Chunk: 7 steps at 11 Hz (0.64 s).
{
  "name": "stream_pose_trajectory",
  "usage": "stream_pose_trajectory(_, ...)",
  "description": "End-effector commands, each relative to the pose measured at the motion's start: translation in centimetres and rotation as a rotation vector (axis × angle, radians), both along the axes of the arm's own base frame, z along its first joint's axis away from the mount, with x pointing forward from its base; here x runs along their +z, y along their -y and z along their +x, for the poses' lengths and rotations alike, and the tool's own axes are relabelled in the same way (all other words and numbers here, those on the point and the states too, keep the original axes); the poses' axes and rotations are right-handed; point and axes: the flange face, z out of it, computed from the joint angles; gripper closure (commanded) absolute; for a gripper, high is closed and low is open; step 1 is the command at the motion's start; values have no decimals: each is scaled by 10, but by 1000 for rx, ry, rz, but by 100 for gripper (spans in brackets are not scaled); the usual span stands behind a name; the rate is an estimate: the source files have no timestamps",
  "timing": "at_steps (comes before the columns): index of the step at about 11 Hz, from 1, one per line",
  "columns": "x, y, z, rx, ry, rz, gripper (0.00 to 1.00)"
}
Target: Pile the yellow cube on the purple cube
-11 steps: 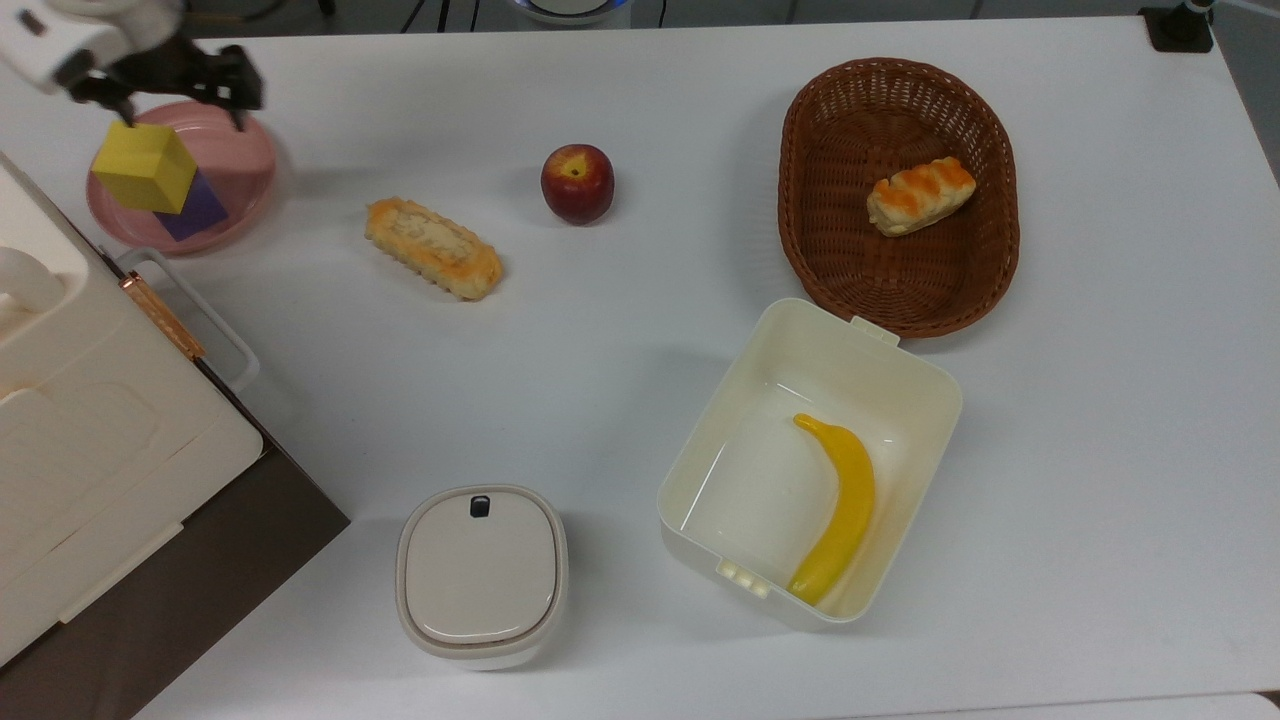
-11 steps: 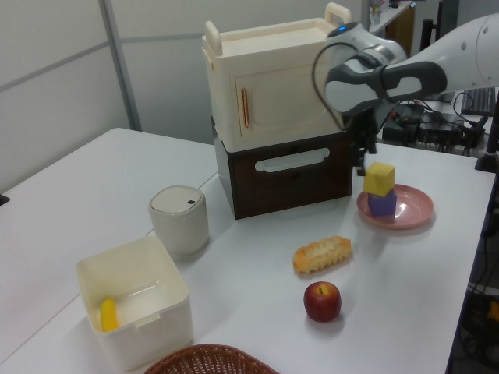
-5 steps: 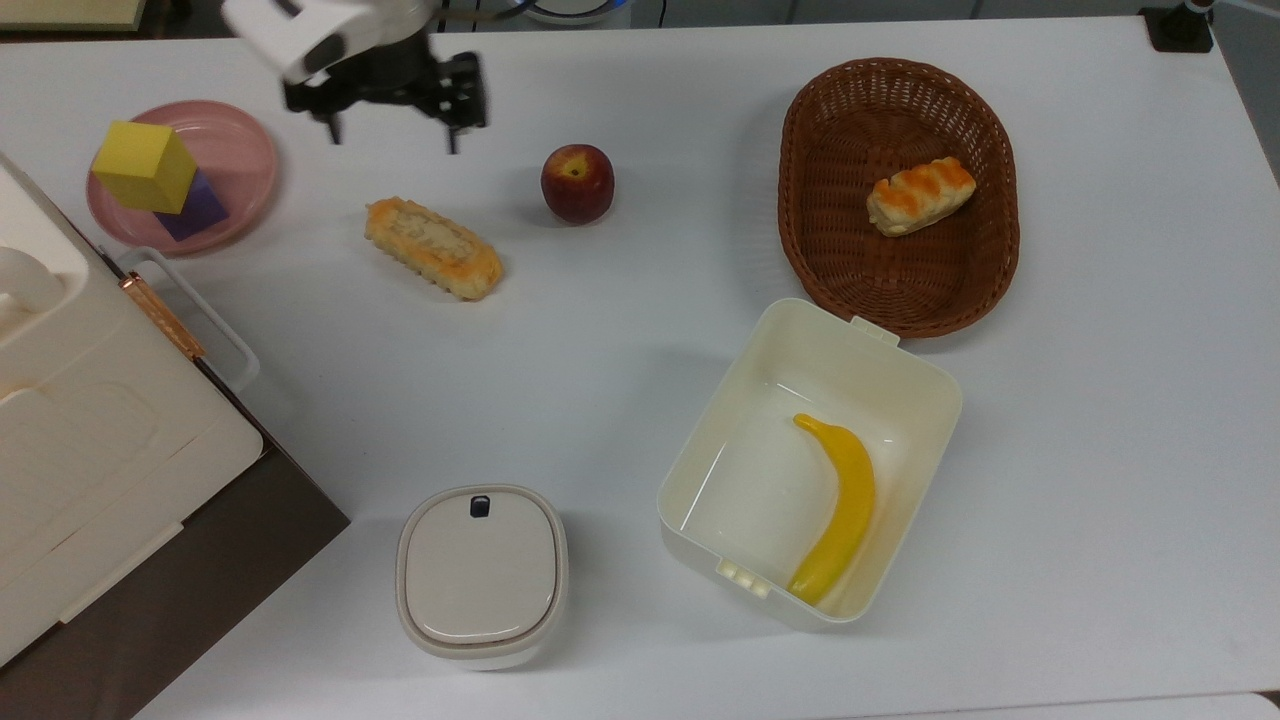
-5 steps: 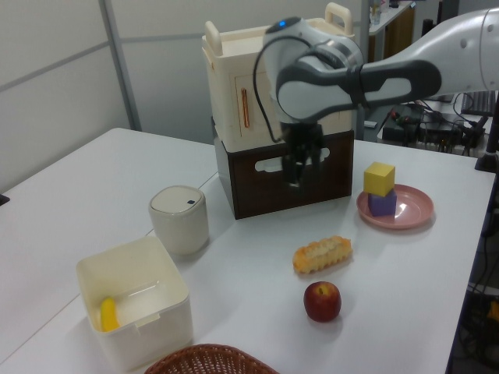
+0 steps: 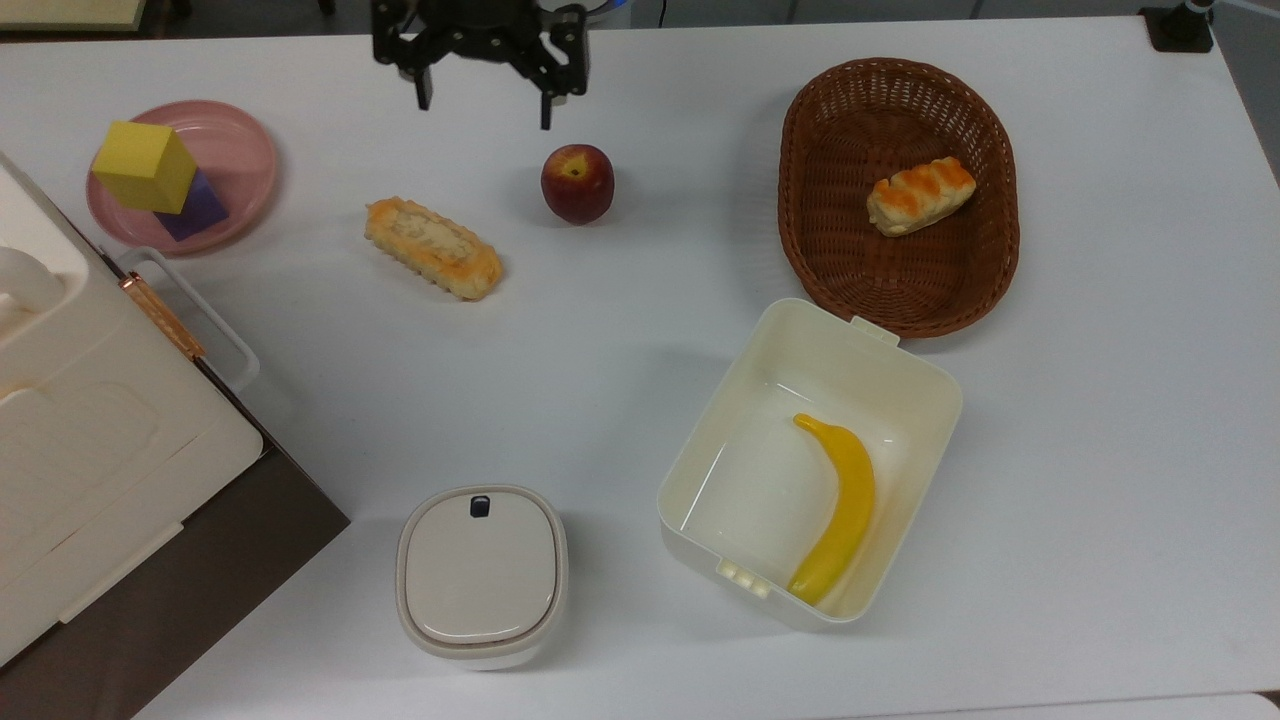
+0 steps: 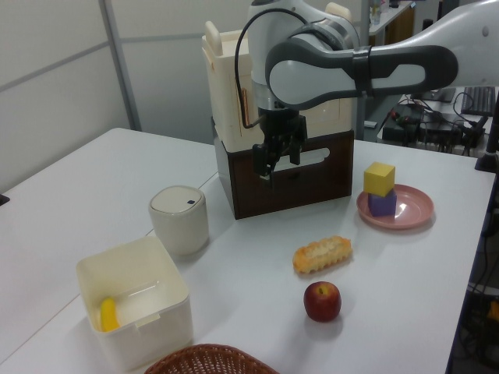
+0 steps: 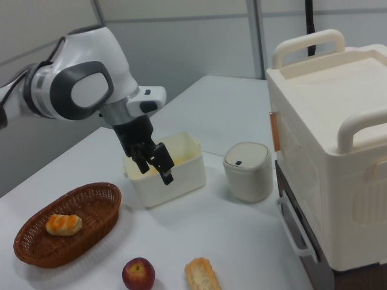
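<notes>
On a pink plate (image 5: 250, 150) at the top view's far left, the yellow cube (image 5: 145, 165) rests on top of the purple cube (image 5: 200, 212), turned slightly askew to it. The left view has the same stack on the plate (image 6: 417, 212), yellow cube (image 6: 380, 178) over purple cube (image 6: 382, 205). My gripper (image 5: 485, 105) hangs open and empty above the table's far edge, well to the right of the plate in the top view and just behind the apple. It also appears raised in the left view (image 6: 277, 164) and the right view (image 7: 156, 174).
An apple (image 5: 577, 182) and a bread loaf (image 5: 433, 248) lie mid-table. A wicker basket (image 5: 1000, 250) holds a pastry (image 5: 920, 195). A cream box (image 5: 700, 440) contains a banana (image 5: 845, 510). A lidded canister (image 5: 482, 573) and a cabinet (image 5: 100, 450) stand near the top view's bottom left.
My gripper has left the stacked cubes and swept to the top view's right along the far edge. The yellow cube stays on the purple cube.
</notes>
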Motion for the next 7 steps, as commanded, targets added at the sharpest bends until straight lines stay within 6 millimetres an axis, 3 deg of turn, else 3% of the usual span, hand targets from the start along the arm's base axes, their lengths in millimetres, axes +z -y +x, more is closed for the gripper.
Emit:
stream_pose_trajectory(1,21,-4,-17,-19,2,31,0)
stream_pose_trajectory(3,29,0,-30,43,-40,39,0)
stream_pose_trajectory(7,32,-7,-33,56,-43,64,0)
